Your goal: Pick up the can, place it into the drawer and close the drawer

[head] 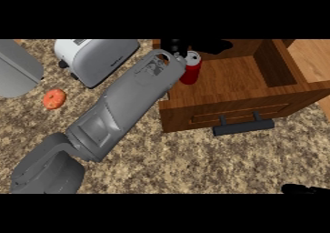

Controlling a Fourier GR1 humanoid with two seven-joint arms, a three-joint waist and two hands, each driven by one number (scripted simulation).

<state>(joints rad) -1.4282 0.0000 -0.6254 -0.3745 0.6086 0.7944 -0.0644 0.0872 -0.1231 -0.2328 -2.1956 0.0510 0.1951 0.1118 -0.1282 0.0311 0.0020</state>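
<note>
The left arm reaches long and slanting across the speckled brown bench [194, 159], from the lower left up toward the open wooden drawer [227, 77]. At the far end the left hand [175, 47] is over the drawer's far left corner, its dark fingers [172, 44] wrapped round the top of the red can [190, 73]. The can stands upright or nearly so, its silvery lid just showing beside the hand, its red body hanging down against the inside of the drawer at the left edge. I cannot tell whether its base touches the drawer floor or hangs just above it.

The drawer is pulled well out, its wooden floor bare to the right of the can, with a dividing wall further right. Its front panel faces the lower edge of the view, and a dark bar handle [243, 127] sticks out from it over the bench.

To the left of the arm sits a grey and white toaster [97, 57], and further left a grey rounded thing [13, 68] cut off by the edge. A small orange round thing [54, 98] lies on the bench between them, apart from both.

The right hand [307, 189] barely shows, a dark sliver at the lower right corner; whether it is open or clenched I cannot tell.
</note>
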